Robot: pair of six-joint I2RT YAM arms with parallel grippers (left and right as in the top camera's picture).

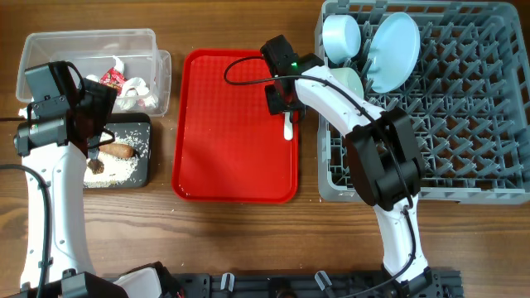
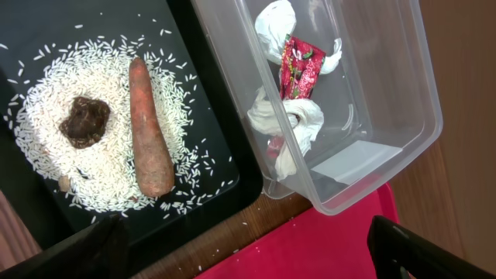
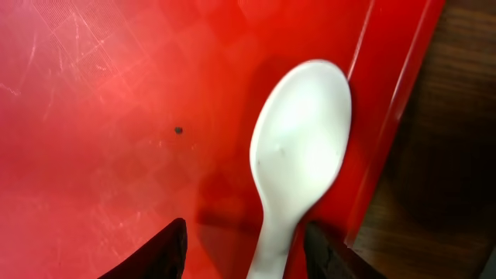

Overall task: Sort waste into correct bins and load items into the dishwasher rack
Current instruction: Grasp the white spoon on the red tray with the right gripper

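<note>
A white plastic spoon [image 3: 298, 147] lies on the flat red tray [image 3: 116, 116] by its right rim; it also shows in the overhead view [image 1: 288, 128]. My right gripper [image 3: 244, 239] is open, its fingers either side of the spoon's handle. My left gripper [image 2: 248, 252] is open and empty, above the black tray [image 2: 209, 93]. That tray holds white rice [image 2: 46, 101], a brown lump [image 2: 84, 121] and a carrot-like stick [image 2: 149, 128]. The clear tub [image 2: 387, 132] holds a red-and-white wrapper [image 2: 301, 68] and white tissue [image 2: 294, 124]. The yellow cup is out of view.
The grey rack [image 1: 447, 124] at the right holds a pale blue plate [image 1: 393, 50] and two pale blue bowls [image 1: 341, 35] [image 1: 348, 81] in its far left corner. A few rice grains lie on the wood between the black tray and the red tray [image 1: 236, 124].
</note>
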